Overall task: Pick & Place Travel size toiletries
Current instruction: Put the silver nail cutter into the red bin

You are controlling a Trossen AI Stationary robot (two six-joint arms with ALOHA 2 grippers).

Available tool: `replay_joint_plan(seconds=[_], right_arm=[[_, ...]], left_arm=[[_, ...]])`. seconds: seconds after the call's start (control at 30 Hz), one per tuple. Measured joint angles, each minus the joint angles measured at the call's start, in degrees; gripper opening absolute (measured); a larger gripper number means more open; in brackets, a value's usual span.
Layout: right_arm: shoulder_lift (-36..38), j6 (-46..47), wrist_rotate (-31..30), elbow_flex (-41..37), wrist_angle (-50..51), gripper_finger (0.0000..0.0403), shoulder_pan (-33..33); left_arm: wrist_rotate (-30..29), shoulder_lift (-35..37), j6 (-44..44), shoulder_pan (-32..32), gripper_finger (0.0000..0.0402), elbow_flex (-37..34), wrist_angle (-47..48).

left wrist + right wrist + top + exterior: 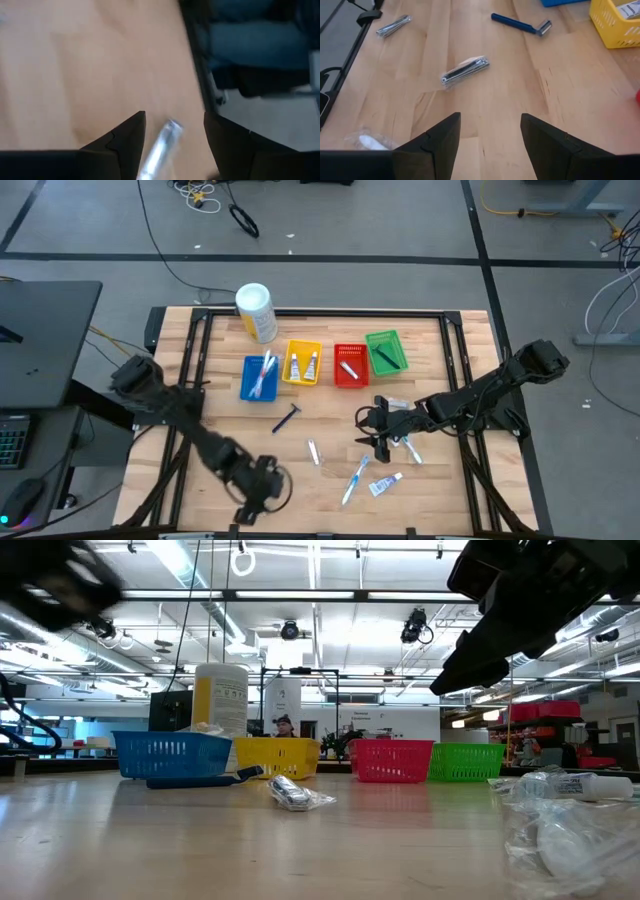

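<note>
Left claw [258, 498] at lower left of the high view, fingers parted, arm stretched down-right, right claw [376, 429] at centre right, fingers parted, arm reaching leftward.

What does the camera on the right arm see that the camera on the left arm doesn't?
Only the right wrist view shows a blue razor, a wrapped nail clipper, and a yellow basket. Both wrist views show a shiny item by the table edge. Both show the wooden table and open jaws; the right gripper holds nothing.
</note>
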State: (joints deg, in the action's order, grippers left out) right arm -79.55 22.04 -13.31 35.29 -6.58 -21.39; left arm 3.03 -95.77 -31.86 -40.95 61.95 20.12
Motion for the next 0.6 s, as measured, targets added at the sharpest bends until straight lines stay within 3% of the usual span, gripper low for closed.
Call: replay_joint_plan(seconds=[0.3, 0.6], right_arm=[[0.0, -1.8, 0.0, 0.0, 0.0, 0.0218, 0.2], [0.0, -3.5, 0.0, 0.0, 0.1, 0.0218, 2.5]], left_arm=[[-11.5, -0.9, -1.7, -8.0, 0.0249, 0.0, 3.4], [-13.2, -6.4, 2.7, -8.5, 0.0261, 0.0, 2.0]])
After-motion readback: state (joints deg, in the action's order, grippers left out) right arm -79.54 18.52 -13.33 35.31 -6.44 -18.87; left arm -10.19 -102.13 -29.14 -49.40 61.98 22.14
